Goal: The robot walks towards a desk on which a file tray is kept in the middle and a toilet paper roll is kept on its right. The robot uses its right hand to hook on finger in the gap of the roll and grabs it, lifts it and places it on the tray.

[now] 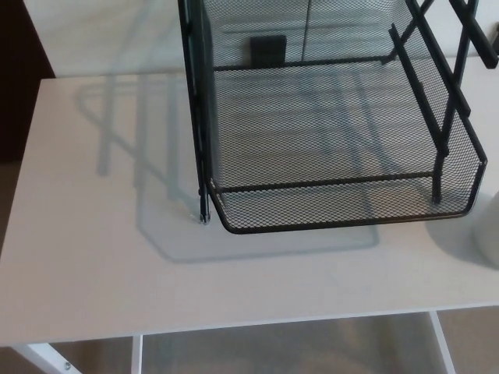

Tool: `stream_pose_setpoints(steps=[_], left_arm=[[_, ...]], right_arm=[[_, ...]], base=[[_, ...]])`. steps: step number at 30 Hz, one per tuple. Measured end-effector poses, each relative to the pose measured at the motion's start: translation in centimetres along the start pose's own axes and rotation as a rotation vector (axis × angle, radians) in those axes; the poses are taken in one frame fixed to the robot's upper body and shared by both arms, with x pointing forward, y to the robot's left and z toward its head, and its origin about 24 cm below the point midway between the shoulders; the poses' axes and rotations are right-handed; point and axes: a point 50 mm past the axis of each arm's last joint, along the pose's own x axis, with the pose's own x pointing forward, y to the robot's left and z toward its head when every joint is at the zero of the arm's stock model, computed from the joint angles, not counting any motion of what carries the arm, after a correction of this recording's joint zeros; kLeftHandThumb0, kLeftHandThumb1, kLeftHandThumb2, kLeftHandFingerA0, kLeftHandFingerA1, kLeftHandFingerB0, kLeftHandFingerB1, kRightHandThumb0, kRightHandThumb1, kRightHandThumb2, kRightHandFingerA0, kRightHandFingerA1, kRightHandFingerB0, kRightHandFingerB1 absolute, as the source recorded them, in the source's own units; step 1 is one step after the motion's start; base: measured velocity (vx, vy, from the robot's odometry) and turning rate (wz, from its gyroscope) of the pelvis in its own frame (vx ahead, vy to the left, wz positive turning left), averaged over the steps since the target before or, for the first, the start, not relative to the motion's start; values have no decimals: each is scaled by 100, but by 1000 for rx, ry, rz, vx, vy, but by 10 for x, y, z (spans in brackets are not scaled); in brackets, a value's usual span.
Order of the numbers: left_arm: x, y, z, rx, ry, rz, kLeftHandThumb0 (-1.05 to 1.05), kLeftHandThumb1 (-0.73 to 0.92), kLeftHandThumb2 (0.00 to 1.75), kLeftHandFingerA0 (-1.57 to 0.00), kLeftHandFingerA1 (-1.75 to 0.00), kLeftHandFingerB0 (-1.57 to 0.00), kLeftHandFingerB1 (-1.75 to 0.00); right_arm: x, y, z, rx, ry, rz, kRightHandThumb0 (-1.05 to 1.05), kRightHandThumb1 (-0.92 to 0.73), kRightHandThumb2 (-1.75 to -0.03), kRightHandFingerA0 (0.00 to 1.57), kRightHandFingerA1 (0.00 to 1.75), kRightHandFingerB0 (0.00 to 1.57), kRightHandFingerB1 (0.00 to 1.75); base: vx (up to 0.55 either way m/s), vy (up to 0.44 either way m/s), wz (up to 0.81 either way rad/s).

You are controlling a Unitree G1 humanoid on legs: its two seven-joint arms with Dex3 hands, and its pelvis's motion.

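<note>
A black wire-mesh file tray (226, 206) stands on the white desk (93, 257), filling the upper middle and right of the head view. Its lower shelf holds nothing. At the right edge of the picture, a white rounded shape (489, 234) shows just beside the tray's front right corner; it looks like the side of the toilet paper roll, mostly cut off by the frame. Neither of my hands shows.
The desk's front edge (234, 327) runs across the bottom, with white frame legs and floor beneath. A dark panel (19, 86) stands past the desk's far left corner. The tray casts a grey shadow on the desk to its left.
</note>
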Motion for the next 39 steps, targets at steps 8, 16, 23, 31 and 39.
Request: stream_pose_setpoints(steps=[8, 16, 23, 31, 39], left_arm=[[1, -1, -1, 66, 27, 1, -58, 88, 68, -20, -56, -19, -44], [0, 4, 3, 167, 19, 17, -59, 89, 66, -14, -54, -20, -45], [0, 6, 6, 178, 18, 32, -60, 89, 66, -15, -55, -20, -46], [0, 7, 4, 179, 18, 34, -60, 90, 67, -15, -53, -20, -43], [-1, 9, 8, 223, 11, 38, -59, 91, 67, -16, -53, -22, -43]], right_arm=[[3, 47, 23, -261, 17, 338, -54, -58, -60, 12, 35, 4, 18], [0, 59, 20, -430, 128, 478, -59, -52, -75, 7, 42, 2, 15], [0, 60, 22, -522, 186, 521, -57, -40, -81, 1, 39, 0, 25], [-1, 68, 27, -576, 187, 562, -55, -40, -82, 0, 40, 0, 28], [1, 75, 35, -594, 142, 565, -55, -53, -78, 5, 41, 2, 23]], base=[[0, 0, 0], [0, 0, 0], [0, 0, 0], [0, 0, 0], [0, 0, 0]])
